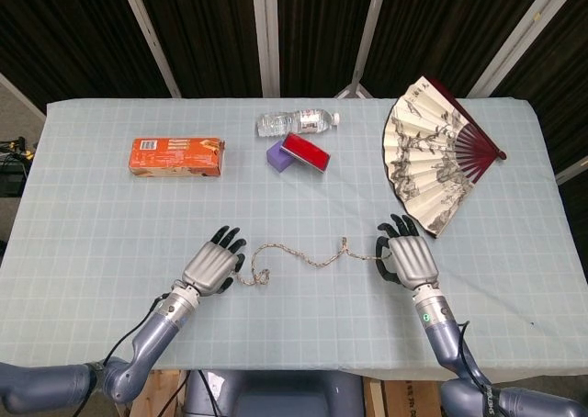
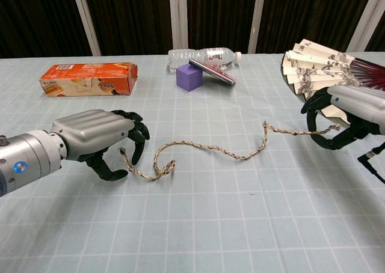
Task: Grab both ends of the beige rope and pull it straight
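Observation:
The beige rope point(image 1: 294, 256) lies in loose curves on the checked cloth, with a small loop near its left end point(image 2: 161, 168). My left hand point(image 1: 209, 268) hovers low over that left end. Its fingers point(image 2: 135, 138) arch behind the tip and the thumb sits in front of it, while the tip itself lies free on the cloth. My right hand point(image 1: 409, 259) pinches the rope's right end between thumb and fingers, seen best in the chest view point(image 2: 355, 107). The short tail point(image 2: 331, 128) pokes out under the hand.
An orange box point(image 1: 176, 156) lies at the back left. A water bottle point(image 1: 296, 121), a purple block point(image 1: 274, 156) and a red case point(image 1: 305, 152) sit at the back centre. An open paper fan point(image 1: 427, 155) lies just beyond my right hand.

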`<state>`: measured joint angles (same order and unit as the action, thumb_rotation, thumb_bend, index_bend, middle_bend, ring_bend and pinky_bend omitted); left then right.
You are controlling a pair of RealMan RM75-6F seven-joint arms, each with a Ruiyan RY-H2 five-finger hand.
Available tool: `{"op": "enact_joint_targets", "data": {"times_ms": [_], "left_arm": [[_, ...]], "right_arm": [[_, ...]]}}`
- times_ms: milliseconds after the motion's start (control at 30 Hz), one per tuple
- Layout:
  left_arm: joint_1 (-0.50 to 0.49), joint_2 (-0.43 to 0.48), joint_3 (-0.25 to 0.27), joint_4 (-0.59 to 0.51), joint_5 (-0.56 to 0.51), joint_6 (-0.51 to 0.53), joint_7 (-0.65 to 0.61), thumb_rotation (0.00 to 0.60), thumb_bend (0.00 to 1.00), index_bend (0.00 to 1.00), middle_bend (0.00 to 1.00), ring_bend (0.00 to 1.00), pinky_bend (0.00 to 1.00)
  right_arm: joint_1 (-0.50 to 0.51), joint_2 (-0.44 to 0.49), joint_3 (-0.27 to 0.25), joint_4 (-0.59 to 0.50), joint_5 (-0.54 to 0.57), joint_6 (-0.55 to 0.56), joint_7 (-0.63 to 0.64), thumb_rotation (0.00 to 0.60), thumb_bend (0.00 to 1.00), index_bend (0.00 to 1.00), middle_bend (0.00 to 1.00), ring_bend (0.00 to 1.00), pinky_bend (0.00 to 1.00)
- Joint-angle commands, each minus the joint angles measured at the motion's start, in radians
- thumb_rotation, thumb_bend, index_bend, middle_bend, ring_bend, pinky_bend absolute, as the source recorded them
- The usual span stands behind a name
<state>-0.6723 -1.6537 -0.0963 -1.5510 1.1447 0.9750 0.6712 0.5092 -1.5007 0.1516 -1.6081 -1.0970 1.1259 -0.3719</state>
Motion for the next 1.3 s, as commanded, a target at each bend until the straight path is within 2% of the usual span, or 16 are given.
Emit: {"op": "enact_joint_targets", "data": {"times_ms": [33, 600, 1167, 1300], "left_arm": [[-0.004, -0.008, -0.001, 0.006, -0.008, 0.002, -0.004, 0.6, 0.43, 0.52, 0.18, 0.03, 0.04], [-0.018, -0.046, 0.013, 0.043, -0.008, 0.014, -0.037, 0.6, 0.48, 0.54, 0.18, 0.03, 0.04], [-0.023, -0.042, 0.02, 0.051, 0.0, 0.022, -0.057, 0.6, 0.48, 0.54, 0.18, 0.03, 0.04], [-0.023, -0.043, 0.021, 0.051, 0.001, 0.026, -0.057, 0.6, 0.51, 0.55, 0.19, 0.03, 0.04]], "right_arm": [[0.0, 0.0, 0.0, 0.002, 0.002, -0.001, 0.001, 0.6, 0.52, 0.64, 0.24, 0.05, 0.04], [-0.001, -0.005, -0.005, 0.022, 0.003, -0.007, 0.005, 0.6, 0.52, 0.64, 0.24, 0.05, 0.04], [0.0, -0.007, -0.003, 0.025, 0.007, -0.007, 0.002, 0.6, 0.52, 0.64, 0.24, 0.05, 0.04], [0.0, -0.007, -0.003, 0.025, 0.008, -0.007, 0.002, 0.6, 0.52, 0.64, 0.24, 0.05, 0.04]]}}
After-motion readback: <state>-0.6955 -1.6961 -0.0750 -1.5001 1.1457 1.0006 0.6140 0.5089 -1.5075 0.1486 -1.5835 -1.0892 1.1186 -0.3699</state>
